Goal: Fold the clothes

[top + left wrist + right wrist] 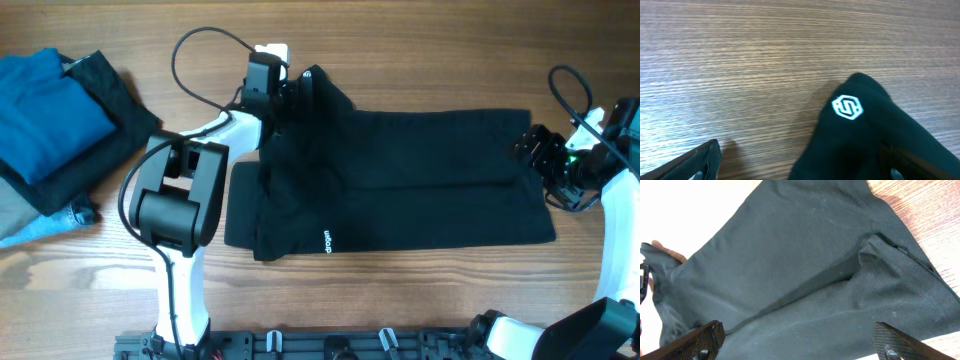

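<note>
Black garment [400, 180]: spread flat at centre of table [430, 50]. White lettering [327, 243] at its 7 o'clock. Hexagon logo [847, 107] on bunched corner at 11 o'clock.
Left gripper [283, 92]: at that corner, jaws wide, clamping nothing.
Right gripper [535, 150]: at 3 o'clock edge, jaws wide, over cloth.
Blue folded garment [45, 110]: 9 o'clock, well apart.

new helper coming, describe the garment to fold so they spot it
On the wooden table, look at its centre. The garment is the large black one spread there. Unlike the blue garment and plain black cloth stacked at the far left, it bears white lettering.
</note>
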Motion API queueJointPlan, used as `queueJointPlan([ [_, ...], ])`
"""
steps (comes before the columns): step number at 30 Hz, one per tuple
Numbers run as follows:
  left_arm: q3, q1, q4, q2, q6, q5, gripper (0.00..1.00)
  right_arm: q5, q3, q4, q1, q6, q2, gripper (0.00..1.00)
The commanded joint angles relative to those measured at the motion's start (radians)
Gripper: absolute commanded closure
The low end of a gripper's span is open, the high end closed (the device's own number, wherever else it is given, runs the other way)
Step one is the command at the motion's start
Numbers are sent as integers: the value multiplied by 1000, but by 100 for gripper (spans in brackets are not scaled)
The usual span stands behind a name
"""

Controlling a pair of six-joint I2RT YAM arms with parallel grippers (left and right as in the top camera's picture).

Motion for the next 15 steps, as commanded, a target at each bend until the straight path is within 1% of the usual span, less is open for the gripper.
queueJointPlan([
  [1,-5,-31,6,31,31,-11,0,-16,10,3,3,-18,-6,0],
  [7,-5,-56,10,76,30,1,0,-16,10,-1,3,-18,-6,0],
  [8,-5,-58,3,78,31,0,3,-16,10,-1,3,-18,-6,1],
  [11,-5,-58,7,74,31,1,18,-16,10,0,3,-18,-6,0],
  [12,-5,-57,11,69,31,0,28,-16,10,3,3,-18,-6,1],
  [13,-5,-55,11,66,31,0,36,-16,10,8,3,-18,-6,1],
  [14,-5,-53,11,60,31,1,45,-16,10,13,3,-18,-6,1],
  [15,-5,-52,11,53,31,1,60,-16,10,21,3,-18,-6,1],
])
